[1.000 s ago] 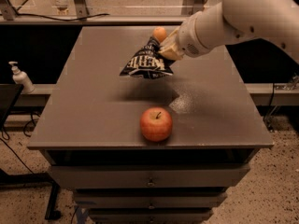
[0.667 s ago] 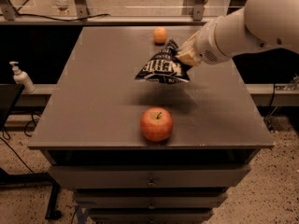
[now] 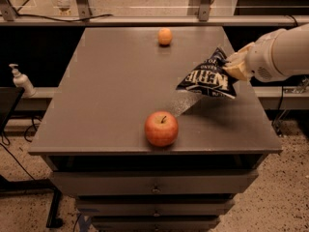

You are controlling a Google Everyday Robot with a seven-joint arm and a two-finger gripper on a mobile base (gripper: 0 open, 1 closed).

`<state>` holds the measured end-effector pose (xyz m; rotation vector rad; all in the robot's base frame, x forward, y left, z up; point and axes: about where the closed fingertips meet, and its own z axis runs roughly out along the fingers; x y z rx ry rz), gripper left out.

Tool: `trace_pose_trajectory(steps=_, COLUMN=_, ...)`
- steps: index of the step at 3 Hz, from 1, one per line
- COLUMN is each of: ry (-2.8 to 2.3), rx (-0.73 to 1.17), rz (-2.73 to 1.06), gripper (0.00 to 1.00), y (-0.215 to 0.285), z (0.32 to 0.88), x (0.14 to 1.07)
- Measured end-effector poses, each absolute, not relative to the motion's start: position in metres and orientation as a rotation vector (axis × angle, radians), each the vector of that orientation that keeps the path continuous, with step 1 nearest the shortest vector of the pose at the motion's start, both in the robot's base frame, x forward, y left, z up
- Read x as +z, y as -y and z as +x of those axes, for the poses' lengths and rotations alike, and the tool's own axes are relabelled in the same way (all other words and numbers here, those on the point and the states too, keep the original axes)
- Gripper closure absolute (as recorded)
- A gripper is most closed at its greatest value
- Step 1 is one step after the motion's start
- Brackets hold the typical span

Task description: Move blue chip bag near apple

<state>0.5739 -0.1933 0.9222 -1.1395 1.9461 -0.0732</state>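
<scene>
1. My fingers (image 3: 235,69) are clamped on the right edge of the bag (image 3: 207,77) and hold it clear of the counter (image 3: 106,91). It hangs over the right side, near that edge, and its shadow lies on the surface below it.
2. A second ago the bag hung further left, about over the middle of the counter and closer to the orange (image 3: 165,36) at the back. Since then my arm has swung it to the right, and it now sits a little lower in the view.
3. The apple (image 3: 161,128) has not moved. It rests upright near the front edge, stem up, left of the bag and well apart from it.
4. The orange has not moved either, and it is now fully in view with nothing in front of it.
5. As I judge it, the swing has not closed the gap. The bag has come a little forward but has gone off to the side, so it is no nearer the apple than before.
6. The lift is done, but the carry and the placing are not. I judge the bag must travel forward and left, come down beside the apple without knocking it, and only then be let go.
7. The risk is the light foil. It may brush the apple and roll it toward the front edge, or slide once I release it.
</scene>
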Motion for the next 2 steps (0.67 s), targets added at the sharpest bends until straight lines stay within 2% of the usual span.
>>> trace_pose_trajectory(steps=1, ry=-1.988, rx=-0.136, rz=-1.086, gripper=1.00, y=0.233, z=0.549, x=0.922)
trace_pose_trajectory(steps=2, ry=-2.035, rx=-0.162, rz=-1.027, gripper=1.00, y=0.243, z=0.528, x=0.916)
